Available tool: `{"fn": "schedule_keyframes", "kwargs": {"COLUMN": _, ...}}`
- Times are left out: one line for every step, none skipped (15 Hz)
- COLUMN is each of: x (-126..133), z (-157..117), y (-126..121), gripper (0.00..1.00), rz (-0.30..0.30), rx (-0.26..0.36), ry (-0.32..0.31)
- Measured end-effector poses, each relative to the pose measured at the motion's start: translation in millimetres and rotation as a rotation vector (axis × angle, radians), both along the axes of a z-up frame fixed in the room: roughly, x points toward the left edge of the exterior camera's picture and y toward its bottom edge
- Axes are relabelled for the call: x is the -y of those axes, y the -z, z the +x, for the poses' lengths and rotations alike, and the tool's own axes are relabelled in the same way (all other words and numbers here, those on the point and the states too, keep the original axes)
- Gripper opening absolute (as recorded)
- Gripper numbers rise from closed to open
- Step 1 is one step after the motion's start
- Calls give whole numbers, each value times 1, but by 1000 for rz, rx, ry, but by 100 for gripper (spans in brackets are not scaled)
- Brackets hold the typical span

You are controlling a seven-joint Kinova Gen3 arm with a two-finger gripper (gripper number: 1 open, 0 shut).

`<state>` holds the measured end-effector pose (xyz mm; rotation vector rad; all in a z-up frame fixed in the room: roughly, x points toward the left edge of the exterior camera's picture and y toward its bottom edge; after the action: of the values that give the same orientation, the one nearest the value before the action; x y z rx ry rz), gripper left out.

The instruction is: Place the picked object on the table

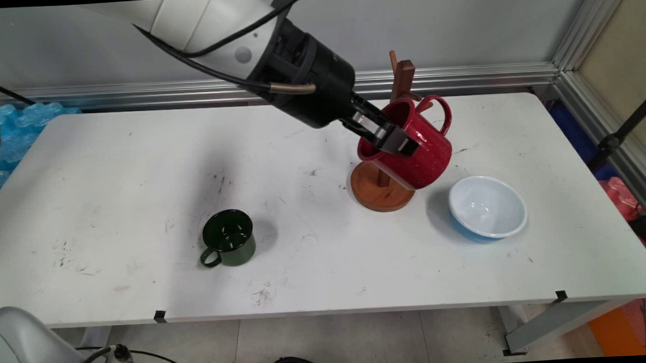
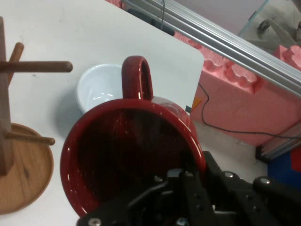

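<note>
While the jaws clench its rim, the red mug (image 1: 417,144) tilts — handle (image 1: 441,113) up-right.

White arm enters from the upper left of the main view and slopes down to the right. Black cables hang along it and loop to the black wrist housing. Gripper (image 1: 392,137) points down and right, tilted, well above the table. Its fingers are clamped across the rim of a red mug (image 1: 417,150), one finger outside the wall, the other inside the mouth. Mug hangs tilted from the grip, clear of the table. In the hand view the black linkage (image 2: 188,202) rises from the bottom edge to the mug's rim.
</note>
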<state>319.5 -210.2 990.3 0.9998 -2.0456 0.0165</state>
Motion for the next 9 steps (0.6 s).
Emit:
{"fn": "schedule_keyframes", "kwargs": {"x": -1, "z": 2, "y": 0, "gripper": 0, "rz": -1, "rx": 5, "ry": 3}}
{"fn": "schedule_keyframes", "kwargs": {"x": -1, "z": 5, "y": -1, "gripper": 0, "rz": -2, "rx": 10, "ry": 5}}
{"fn": "schedule_keyframes", "kwargs": {"x": -2, "z": 8, "y": -1, "gripper": 0, "rz": -3, "rx": 18, "ry": 6}}
{"fn": "schedule_keyframes", "kwargs": {"x": -3, "z": 11, "y": -1, "gripper": 0, "rz": -3, "rx": 26, "ry": 7}}
{"fn": "schedule_keyframes", "kwargs": {"x": -4, "z": 14, "y": -1, "gripper": 0, "rz": -3, "rx": 33, "ry": 8}}
{"fn": "schedule_keyframes", "kwargs": {"x": -4, "z": 16, "y": -1, "gripper": 0, "rz": -3, "rx": 38, "ry": 9}}
{"fn": "schedule_keyframes", "kwargs": {"x": -5, "z": 20, "y": -1, "gripper": 0, "rz": -3, "rx": 48, "ry": 10}}
{"fn": "schedule_keyframes", "kwargs": {"x": -5, "z": 24, "y": -1, "gripper": 0, "rz": -4, "rx": 57, "ry": 10}}
{"fn": "schedule_keyframes", "kwargs": {"x": -6, "z": 27, "y": -1, "gripper": 0, "rz": -4, "rx": 64, "ry": 10}}
